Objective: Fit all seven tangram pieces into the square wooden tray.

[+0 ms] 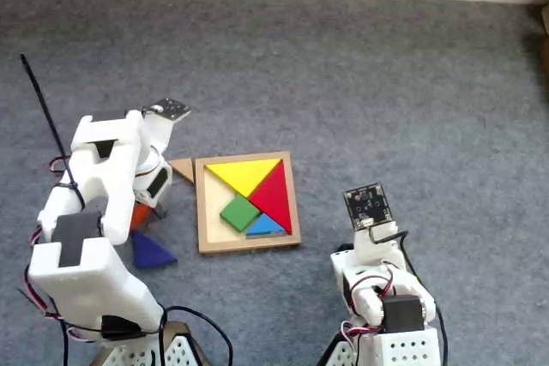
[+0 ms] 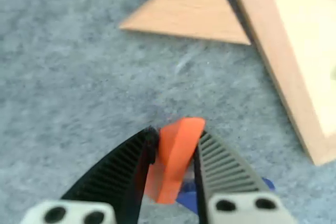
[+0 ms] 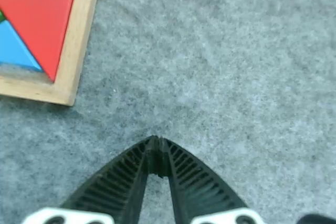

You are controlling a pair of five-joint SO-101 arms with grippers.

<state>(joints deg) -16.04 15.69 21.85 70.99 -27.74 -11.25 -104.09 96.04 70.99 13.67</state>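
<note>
Tray [image 1: 247, 246], square and wooden, flat on the grey table [image 1: 386, 75], holding a yellow triangle [image 1: 243, 175], a red triangle [image 1: 274, 195], a green square [image 1: 240, 213] and a light blue triangle [image 1: 264, 226], with bare wood along the side facing the left arm. Just outside that side, a plain wooden triangle [image 1: 183, 169], seemingly touching the rim. Nearer the left arm's base, a dark blue triangle [image 1: 151, 251] flat on the table. Left end effector [image 2: 176, 136] clamped on an orange piece [image 2: 170, 166], gripped edge-on low over the table. Right end effector [image 3: 157, 145] pinched closed on nothing, over bare table beside the tray's corner.
</note>
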